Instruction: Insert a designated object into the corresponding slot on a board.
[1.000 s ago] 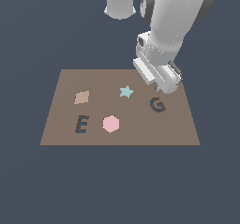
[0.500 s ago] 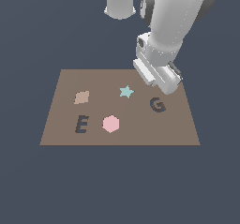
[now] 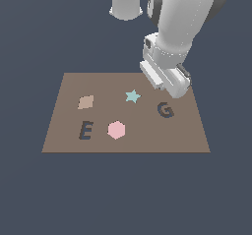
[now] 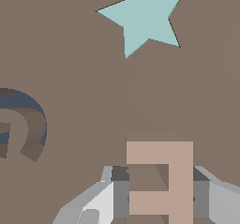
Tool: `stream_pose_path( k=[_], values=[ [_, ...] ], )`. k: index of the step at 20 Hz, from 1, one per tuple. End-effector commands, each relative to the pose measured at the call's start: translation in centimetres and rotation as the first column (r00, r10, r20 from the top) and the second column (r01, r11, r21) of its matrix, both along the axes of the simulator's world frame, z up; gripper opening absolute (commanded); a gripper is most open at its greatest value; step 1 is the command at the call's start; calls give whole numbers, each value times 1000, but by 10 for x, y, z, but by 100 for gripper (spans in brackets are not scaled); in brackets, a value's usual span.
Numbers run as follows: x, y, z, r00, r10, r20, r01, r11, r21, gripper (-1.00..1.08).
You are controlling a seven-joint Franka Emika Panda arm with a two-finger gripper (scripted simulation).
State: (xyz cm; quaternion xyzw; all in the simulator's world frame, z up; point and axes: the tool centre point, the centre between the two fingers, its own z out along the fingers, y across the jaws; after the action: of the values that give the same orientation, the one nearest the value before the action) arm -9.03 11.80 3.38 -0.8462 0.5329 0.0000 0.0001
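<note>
Gripper [image 4: 159, 190] is clamped across the tan E block [image 4: 161, 181], fingers on its flat sides, above the board [image 3: 64, 131] right of star [image 3: 132, 96] and behind G recess [image 3: 166, 110]; it looks rigid, light, possibly slick; E slot [image 3: 85, 130] lies well apart.

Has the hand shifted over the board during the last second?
No. In the exterior view the hand sits at the same spot relative to the G cutout and star.
</note>
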Motion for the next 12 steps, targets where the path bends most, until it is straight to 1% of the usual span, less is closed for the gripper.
stream_pose_path(
  k=[1,7,12],
  values=[
    [0,-1,0,1000,3,0,-3,1000,0,-100],
    [1,-11,0,999,36,0,-36,999,0,-100],
    [2,-27,0,996,89,0,-89,996,0,-100]
  ],
)
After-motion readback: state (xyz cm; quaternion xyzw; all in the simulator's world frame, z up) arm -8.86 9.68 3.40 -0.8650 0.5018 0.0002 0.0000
